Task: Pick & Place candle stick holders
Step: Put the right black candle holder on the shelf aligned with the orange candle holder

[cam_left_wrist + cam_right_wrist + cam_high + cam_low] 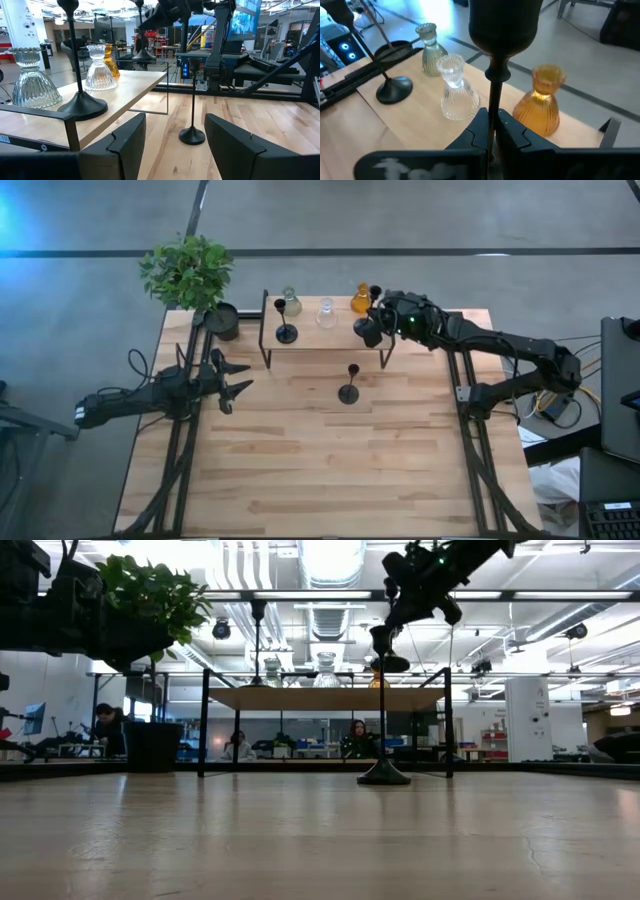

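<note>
A low black-framed wooden shelf (325, 338) stands at the table's far side. On it stand a slim black holder (286, 330) on its disc base and the olive-green (291, 302), clear (326, 312) and amber (361, 300) glass holders. Another black holder (348, 390) stands on the table in front of the shelf. My right gripper (378, 316) is over the shelf's right end, shut on a third black holder (503, 30). My left gripper (238, 378) is open and empty near the table's left edge. My right gripper pinches the black holder's thin stem (494, 107) between its two fingers, a little below the cup (503, 30). The fingers come from the table's right and lie across the stem. The holder stays upright, its disc base (390, 663) lifted clear above the shelf top.
A black plant pot (223, 321) with a green plant (188, 270) stands at the far left, next to the shelf. The near half of the wooden table (330, 470) is bare. People sit in the room beyond the table (357, 735).
</note>
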### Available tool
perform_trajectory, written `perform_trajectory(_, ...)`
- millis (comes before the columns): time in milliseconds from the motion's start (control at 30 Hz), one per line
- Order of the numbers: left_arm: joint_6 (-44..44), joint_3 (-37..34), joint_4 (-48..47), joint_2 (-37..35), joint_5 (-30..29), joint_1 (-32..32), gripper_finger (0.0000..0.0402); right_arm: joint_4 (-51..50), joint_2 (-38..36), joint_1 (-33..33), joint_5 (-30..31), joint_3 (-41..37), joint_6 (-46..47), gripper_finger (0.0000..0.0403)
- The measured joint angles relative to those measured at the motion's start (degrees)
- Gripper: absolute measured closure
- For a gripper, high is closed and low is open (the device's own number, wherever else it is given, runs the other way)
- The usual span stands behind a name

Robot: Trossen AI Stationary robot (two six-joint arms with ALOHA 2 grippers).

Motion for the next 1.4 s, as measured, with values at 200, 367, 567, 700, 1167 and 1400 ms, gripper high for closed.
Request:
perform_trajectory(200,0.0,0.0,0.0,0.0,0.0,0.0,0.0193,5.2,-1.3,0.0,0.3,-4.4,0.8,0.0392)
perform_trajectory(367,0.0,0.0,0.0,0.0,0.0,0.0,0.0193,5.0,0.0,0.1,0.3,-4.5,-0.8,0.0392)
perform_trajectory(567,0.0,0.0,0.0,0.0,0.0,0.0,0.0193,4.9,1.4,0.1,0.3,-4.2,-3.7,0.0392)
perform_trajectory(700,0.0,0.0,0.0,0.0,0.0,0.0,0.0193,5.0,2.0,0.2,0.3,-4.3,-5.7,0.0392)
perform_trajectory(1167,0.0,0.0,0.0,0.0,0.0,0.0,0.0193,5.2,2.6,0.2,0.1,-5.5,-7.4,0.0392)
perform_trajectory(1400,0.0,0.0,0.0,0.0,0.0,0.0,0.0193,9.3,2.6,0.0,-0.3,-7.5,-7.2,0.0392)
